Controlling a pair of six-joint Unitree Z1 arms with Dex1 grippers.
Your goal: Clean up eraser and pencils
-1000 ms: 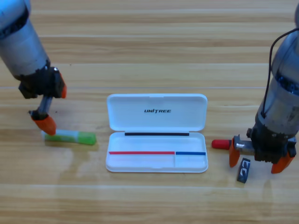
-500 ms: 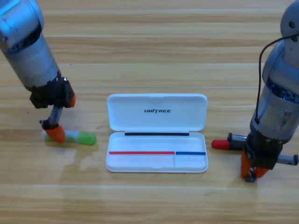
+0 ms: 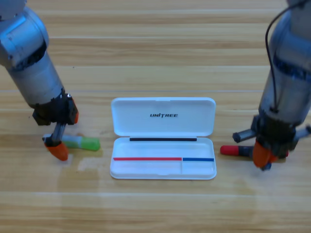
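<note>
**Closing in on both sides of the case**

Straddling the green stick point(image 3: 81, 142), the left hand point(image 3: 59, 145) looks spread, ready to pinch. The right hand point(image 3: 265, 156) covers the pen point(image 3: 232, 150); its grip and the eraser are hidden. The case point(image 3: 163, 145) lies open between them on the bench point(image 3: 155, 58).

Single fixed high view, set above the wooden counter point(image 3: 155, 48), facing down; both arms enter from the upper corners; white case point(image 3: 163, 138) near centre.
</note>
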